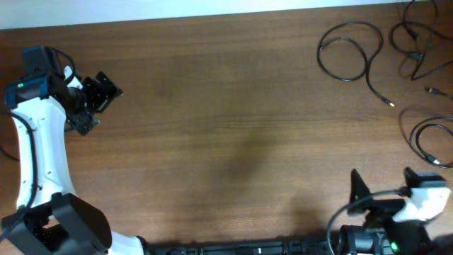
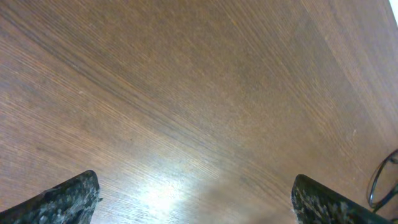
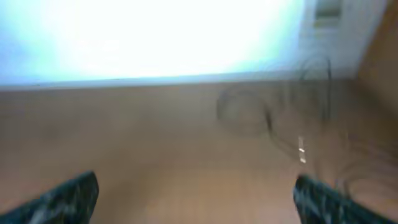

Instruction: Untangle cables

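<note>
Right gripper (image 1: 383,183) and left gripper (image 1: 97,103) both released and empty; cables (image 1: 373,83) lie at the far right of the table (image 1: 212,127).
The right gripper sits at the near edge with its jaws spread wide; its wrist view is blurred. The left gripper is over the table's left side, jaws equally wide, with bare wood between them. The cables lie as separate loops, one just beyond the right gripper and the others in the far corner. None touches either gripper.

The table (image 1: 212,106) is warm brown wood with fine, darker grain lines. The cables (image 1: 350,49) are black, and their plugs (image 1: 388,103) have silver tips. The left arm (image 1: 32,149) is white with black joints. The left claw (image 1: 99,106) is black, and its fingers (image 2: 68,199) have grey specks.
</note>
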